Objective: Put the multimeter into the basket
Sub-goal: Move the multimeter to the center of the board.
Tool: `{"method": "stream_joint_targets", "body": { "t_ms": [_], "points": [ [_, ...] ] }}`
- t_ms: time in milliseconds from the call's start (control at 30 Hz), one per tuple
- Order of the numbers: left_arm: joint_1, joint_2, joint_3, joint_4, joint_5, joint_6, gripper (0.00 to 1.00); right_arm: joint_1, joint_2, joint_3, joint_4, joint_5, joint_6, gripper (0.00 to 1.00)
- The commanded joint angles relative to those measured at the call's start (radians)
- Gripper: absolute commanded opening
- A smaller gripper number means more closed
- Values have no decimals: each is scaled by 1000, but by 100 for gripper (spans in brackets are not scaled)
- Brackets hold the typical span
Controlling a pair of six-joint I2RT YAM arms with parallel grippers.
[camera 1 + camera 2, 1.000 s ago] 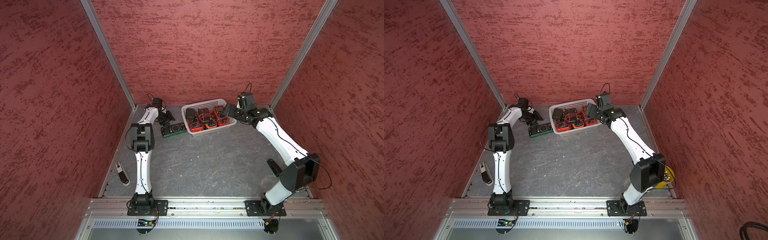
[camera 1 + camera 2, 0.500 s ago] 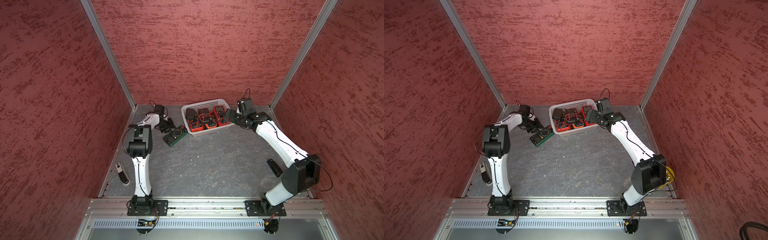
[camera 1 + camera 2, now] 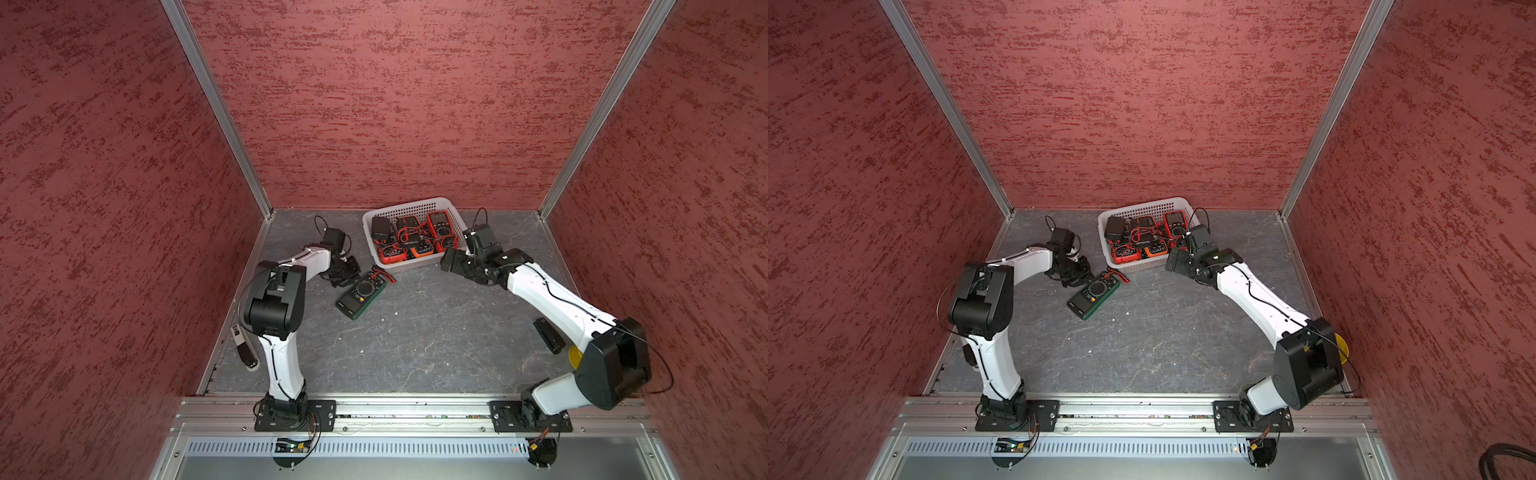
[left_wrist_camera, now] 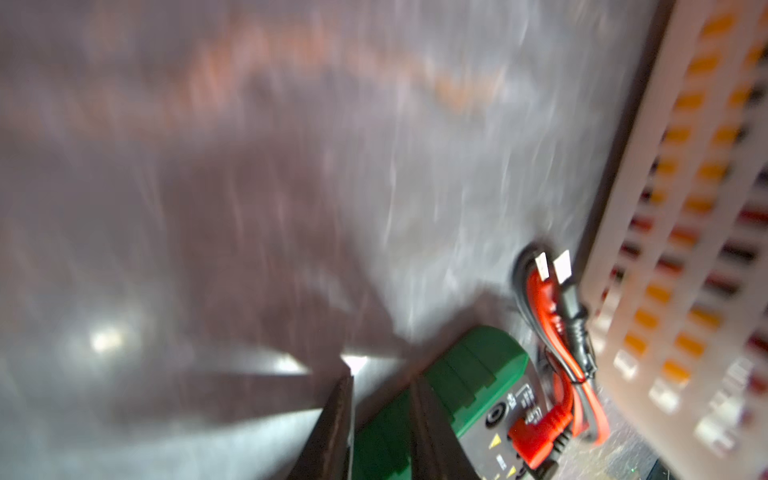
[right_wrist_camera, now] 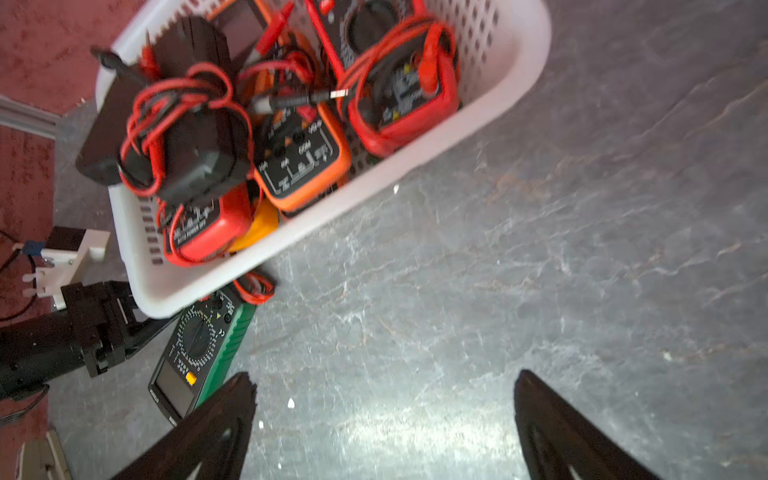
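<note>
The multimeter (image 3: 360,294) looks like a stiff, smooth plastic slab, likely light, with loose leads (image 3: 384,276). It is best gripped across its long sides. It lies flat on the worktop (image 3: 415,340) left of centre, just beside the basket's (image 3: 407,204) lower left corner. The left jaws are nearly closed at its upper left edge; whether they pinch it I cannot tell. The right jaws gape, empty.

multimeter (image 3: 360,294) on tabletop (image 3: 415,345), just beside basket (image 3: 409,206)
</note>
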Motion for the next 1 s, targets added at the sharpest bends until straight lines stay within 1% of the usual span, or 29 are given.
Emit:
{"method": "stream_joint_targets", "body": {
  "t_ms": [0, 167, 333, 433, 567, 667, 767, 867, 967],
  "points": [
    [-36, -41, -104, -34, -30, -93, 28, 62, -26, -45, 25, 2, 62, 99],
    [-77, -155, -200, -24, -34, -168, 28, 177, -7, -88, 26, 1, 113, 99],
    [-131, -224, -264, -8, 16, -212, 28, 267, 57, -93, 54, -28, 152, 99],
    [-159, -250, -262, -32, 34, -187, 28, 296, 102, -77, 60, -57, 162, 99],
    [-171, -220, -247, -47, 185, -114, 28, 320, 140, -49, 39, -62, 165, 99],
    [-198, -209, -240, -42, 255, -74, 28, 324, 153, -34, 28, -62, 165, 99],
    [-213, -199, -217, -56, 327, -55, 29, 326, 197, 5, -6, -83, 159, 99],
    [-209, -217, -204, -110, 346, -40, 29, 340, 238, 38, -20, -105, 163, 99],
    [-179, -270, -212, -193, 312, -21, 29, 360, 267, 68, -33, -123, 173, 99]
  ]
}}
